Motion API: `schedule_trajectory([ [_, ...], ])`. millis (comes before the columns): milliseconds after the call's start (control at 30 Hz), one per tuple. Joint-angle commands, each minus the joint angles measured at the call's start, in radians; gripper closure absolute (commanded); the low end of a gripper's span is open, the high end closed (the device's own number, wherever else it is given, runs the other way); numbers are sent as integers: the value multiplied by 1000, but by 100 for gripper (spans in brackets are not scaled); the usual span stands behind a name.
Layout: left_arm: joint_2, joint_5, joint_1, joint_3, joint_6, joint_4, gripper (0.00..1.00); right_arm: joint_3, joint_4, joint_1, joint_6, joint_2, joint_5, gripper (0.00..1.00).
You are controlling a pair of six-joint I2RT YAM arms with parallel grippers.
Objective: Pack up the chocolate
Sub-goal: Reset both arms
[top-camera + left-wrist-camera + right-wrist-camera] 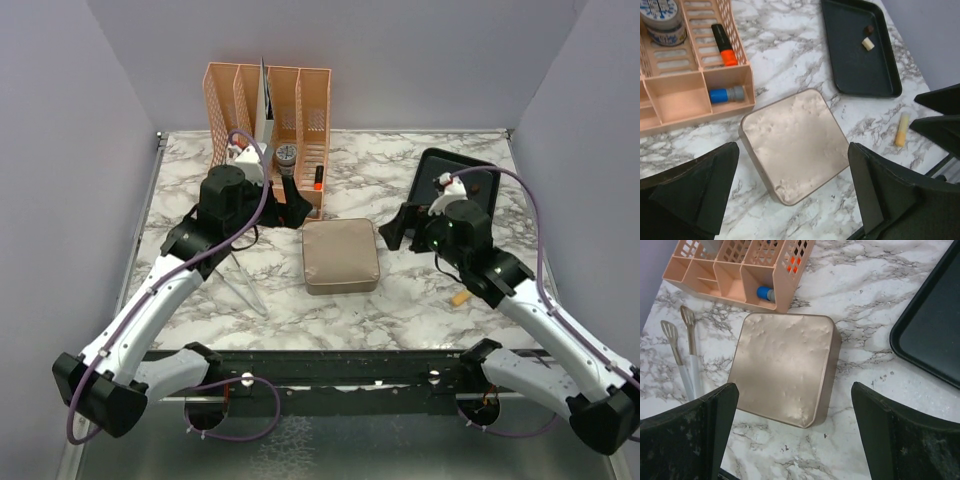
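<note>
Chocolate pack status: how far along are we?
Done: nothing confirmable. The gold tin is closed, so its contents are hidden.
In hand: nothing. The left gripper and right gripper are open and empty near the tin.
Left: a dark piece and a cream piece on the black tray, plus a pale piece on the table beside it.

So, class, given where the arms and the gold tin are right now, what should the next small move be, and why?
Probably close one gripper on the lid of the tin and lift it off. It is shut, the left gripper and right gripper are both open and empty near it, and two chocolate pieces lie on the black tray, so nothing can go in yet.
</note>
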Motion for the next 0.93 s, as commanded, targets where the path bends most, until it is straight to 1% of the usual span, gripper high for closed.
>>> schedule_trajectory([
  [0, -83, 42, -1, -99, -15, 24, 1, -50, -93, 1, 57, -113, 44, 0],
  [133, -156, 59, -2, -191, -27, 68, 1, -79, -130, 1, 89, -218, 101, 0],
  [267, -210, 66, -2, -263, -48, 113, 1, -94, -144, 1, 105, -299, 111, 0],
  [367, -234, 66, -2, -291, -57, 128, 1, -91, -152, 1, 113, -333, 110, 0],
  [667, -265, 60, -2, -313, -67, 154, 1, -73, -174, 1, 123, -329, 121, 0],
  [900, -279, 57, -1, -304, -55, 143, 1, -62, -182, 1, 132, -334, 120, 0],
])
